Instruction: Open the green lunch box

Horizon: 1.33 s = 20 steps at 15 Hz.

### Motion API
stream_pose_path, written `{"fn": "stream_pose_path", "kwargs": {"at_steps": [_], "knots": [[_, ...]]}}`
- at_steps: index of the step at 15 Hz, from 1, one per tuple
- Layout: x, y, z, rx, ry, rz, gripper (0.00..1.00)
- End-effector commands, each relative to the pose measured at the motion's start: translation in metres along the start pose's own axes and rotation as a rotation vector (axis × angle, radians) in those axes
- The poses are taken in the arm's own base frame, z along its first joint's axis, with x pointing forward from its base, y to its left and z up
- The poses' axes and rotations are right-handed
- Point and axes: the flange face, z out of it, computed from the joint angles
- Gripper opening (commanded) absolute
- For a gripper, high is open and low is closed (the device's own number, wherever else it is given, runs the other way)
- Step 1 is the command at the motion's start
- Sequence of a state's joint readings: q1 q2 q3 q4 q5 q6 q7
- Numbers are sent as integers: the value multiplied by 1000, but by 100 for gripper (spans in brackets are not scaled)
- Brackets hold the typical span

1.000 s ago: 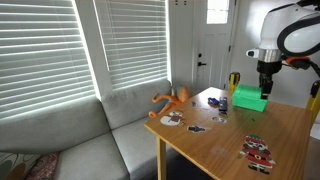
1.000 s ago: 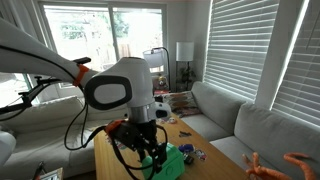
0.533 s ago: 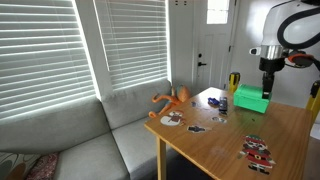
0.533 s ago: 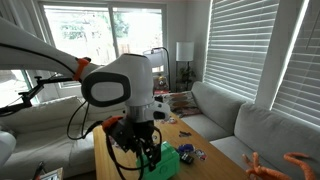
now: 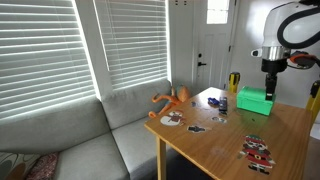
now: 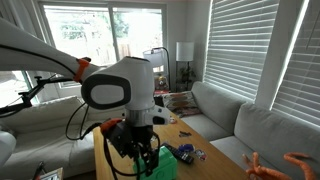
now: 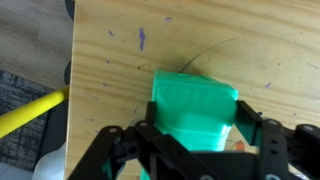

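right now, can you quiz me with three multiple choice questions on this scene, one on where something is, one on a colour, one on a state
1. Where is the green lunch box?
A on the floor
B on the wooden table
C on a windowsill

2. What colour is the toy at the table's corner?
A orange
B blue
C white

3. How does the hand stand?
A clasping the toy
B parked far from the table
C over the lunch box, a finger at each side

Answers:
1 B, since the box rests on the wood grain in the wrist view and in an exterior view.
2 A, since the toy shows bright orange against the grey behind it.
3 C, since the wrist view shows the dark fingers flanking the box; whether they press on it cannot be told.
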State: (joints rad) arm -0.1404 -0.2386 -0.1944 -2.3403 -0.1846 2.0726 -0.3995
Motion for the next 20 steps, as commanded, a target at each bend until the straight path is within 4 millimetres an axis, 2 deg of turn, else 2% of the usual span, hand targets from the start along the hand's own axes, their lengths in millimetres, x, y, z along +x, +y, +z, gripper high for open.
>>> {"fn": "stream_pose_path", "kwargs": {"at_steps": [1,2,3,5,8,11,14,18,20], "knots": [[-2,4,2,33,-8,10,53],[-2,5,2,34,-8,14,53],[-2,5,3,38,-4,19,94],[-3,4,-1,55,8,19,100],[-6,9,-12,89,36,30,100],[-19,22,-16,204,52,42,100],[-36,40,-19,294,67,73,100],[-53,65,-27,332,93,76,100],[-59,77,-25,347,104,62,100]]}}
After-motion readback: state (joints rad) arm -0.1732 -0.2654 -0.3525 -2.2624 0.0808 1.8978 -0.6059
